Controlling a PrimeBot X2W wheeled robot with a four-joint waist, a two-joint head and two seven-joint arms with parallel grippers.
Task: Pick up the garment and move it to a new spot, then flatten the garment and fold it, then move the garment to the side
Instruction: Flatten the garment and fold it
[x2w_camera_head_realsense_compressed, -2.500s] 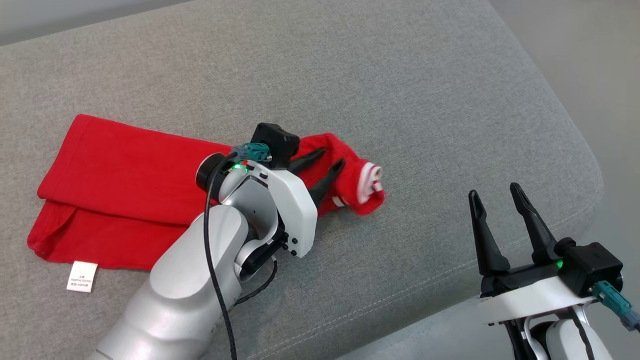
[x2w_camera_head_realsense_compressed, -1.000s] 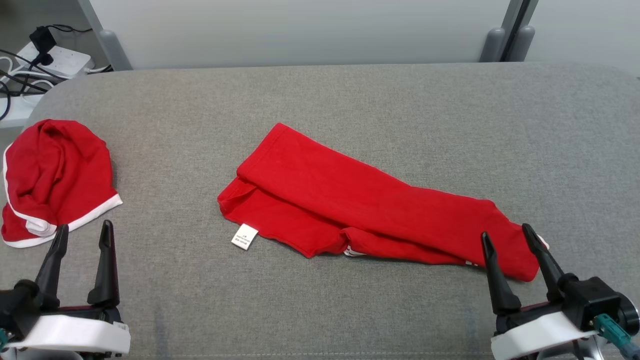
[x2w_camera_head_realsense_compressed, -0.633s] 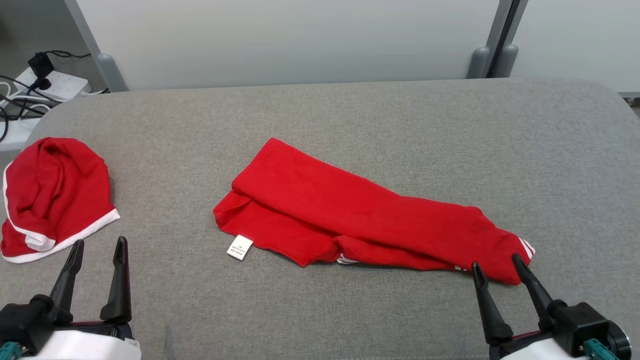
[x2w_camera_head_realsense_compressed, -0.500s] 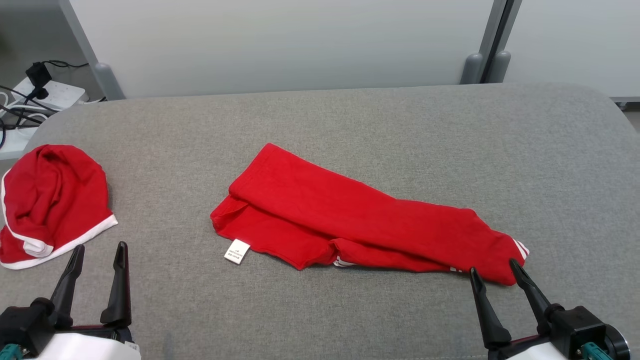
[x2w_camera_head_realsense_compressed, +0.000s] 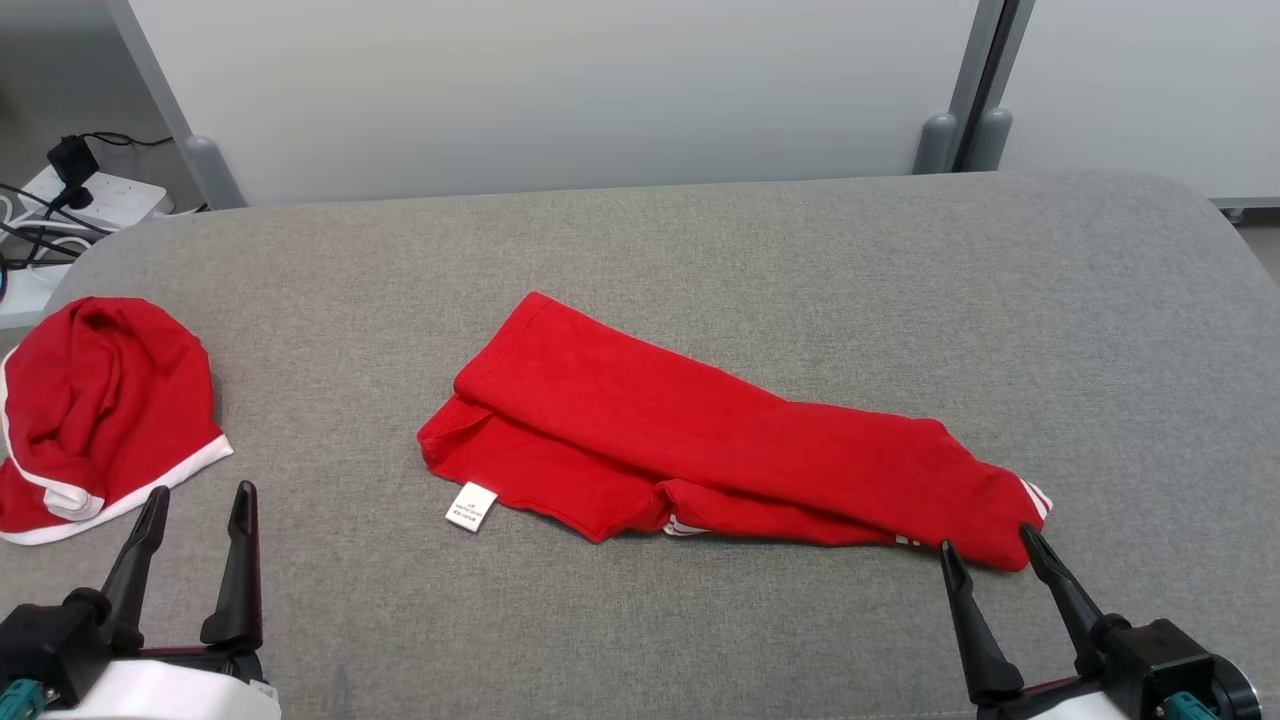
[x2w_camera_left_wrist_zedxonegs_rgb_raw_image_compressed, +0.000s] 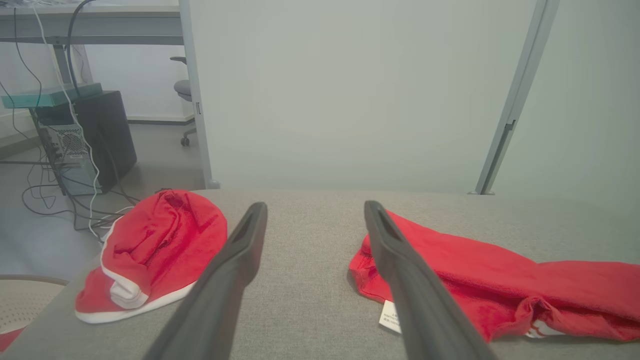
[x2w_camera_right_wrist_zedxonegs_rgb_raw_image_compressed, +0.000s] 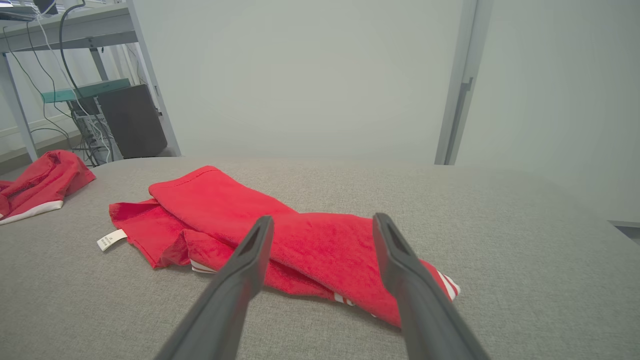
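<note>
A red garment (x2w_camera_head_realsense_compressed: 700, 440) lies folded into a long strip across the middle of the grey cushion (x2w_camera_head_realsense_compressed: 700, 240), with a white label (x2w_camera_head_realsense_compressed: 471, 506) at its left end and white stripes at its right end. It also shows in the left wrist view (x2w_camera_left_wrist_zedxonegs_rgb_raw_image_compressed: 500, 285) and the right wrist view (x2w_camera_right_wrist_zedxonegs_rgb_raw_image_compressed: 280, 230). My left gripper (x2w_camera_head_realsense_compressed: 196, 500) stands open at the lower left, apart from the garment. My right gripper (x2w_camera_head_realsense_compressed: 988, 556) stands open at the lower right, its tips just short of the garment's right end. Nothing is between the fingers of either.
A second red garment with white trim (x2w_camera_head_realsense_compressed: 90, 400) lies bunched at the cushion's left edge. A power strip and cables (x2w_camera_head_realsense_compressed: 60, 200) lie on the floor beyond the left corner. A pale wall panel (x2w_camera_head_realsense_compressed: 560, 90) stands behind the cushion.
The head camera has pulled back and up from a close view to the whole cushion. The left gripper has left the garment's end and now rests open at the lower left.
</note>
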